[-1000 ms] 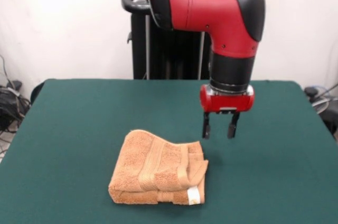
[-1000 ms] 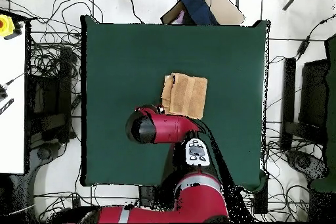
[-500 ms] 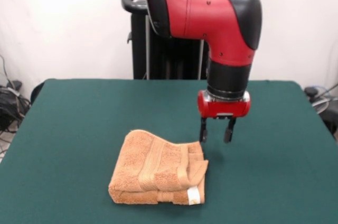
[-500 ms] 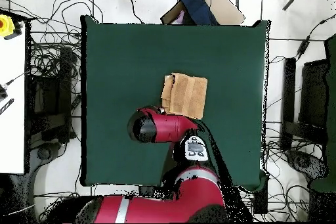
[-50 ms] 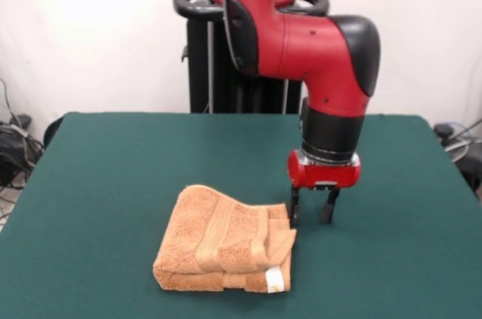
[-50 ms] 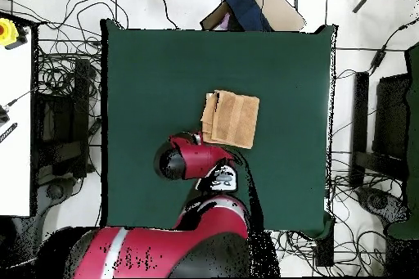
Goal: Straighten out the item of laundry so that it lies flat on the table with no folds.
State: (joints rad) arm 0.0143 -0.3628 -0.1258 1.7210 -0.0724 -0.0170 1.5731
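Orange-tan towel (image 5: 226, 240) lies folded on your worktop (image 5: 113, 176), nothing straightened yet, with fingers (image 5: 294, 212) parted and empty beside its far-right corner.

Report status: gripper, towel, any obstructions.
Gripper open, low beside the towel's corner, holding nothing. Towel folded in layers on the table, not flat. Nothing in the way.

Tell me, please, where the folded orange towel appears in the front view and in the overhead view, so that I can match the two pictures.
Front view: the towel lies folded low in the picture, a little left of centre, on the green table.
Overhead view: the towel lies near the table's middle, slightly right of centre.
Shared landmark: the red arm's gripper is right beside the towel's edge; overhead, the arm's red end covers that spot.
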